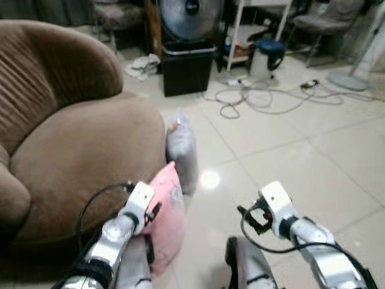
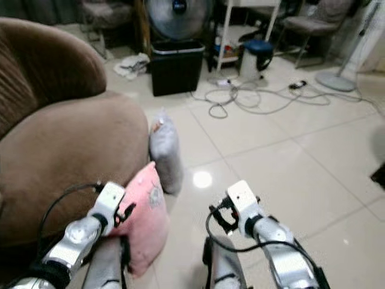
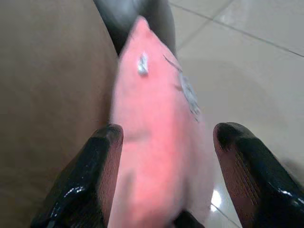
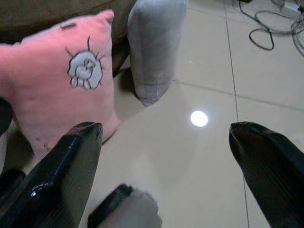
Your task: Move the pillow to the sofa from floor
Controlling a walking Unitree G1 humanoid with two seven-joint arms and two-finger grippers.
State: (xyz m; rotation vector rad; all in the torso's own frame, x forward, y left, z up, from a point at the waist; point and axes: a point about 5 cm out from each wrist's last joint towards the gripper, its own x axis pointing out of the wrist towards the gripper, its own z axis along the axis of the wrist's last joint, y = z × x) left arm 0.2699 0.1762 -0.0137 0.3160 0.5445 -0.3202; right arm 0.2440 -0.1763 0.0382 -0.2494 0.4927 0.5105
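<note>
A pink pillow (image 1: 168,211) with a small grey animal print stands on edge on the tiled floor, leaning against the front of the brown sofa (image 1: 78,150). My left gripper (image 3: 168,133) is open, hanging over the pillow (image 3: 156,118) with one finger on each side of its top edge. The finger on the sofa side is at the fabric; the other stands a little off it. My right gripper (image 4: 164,130) is open and empty above bare floor, to the right of the pillow (image 4: 80,90).
A grey pillow (image 1: 180,147) stands against the sofa just beyond the pink one. Further off are a black bin (image 1: 187,66), a fan (image 1: 191,15), loose cables (image 1: 258,96) on the floor and chairs (image 1: 325,24). Open tile lies to the right.
</note>
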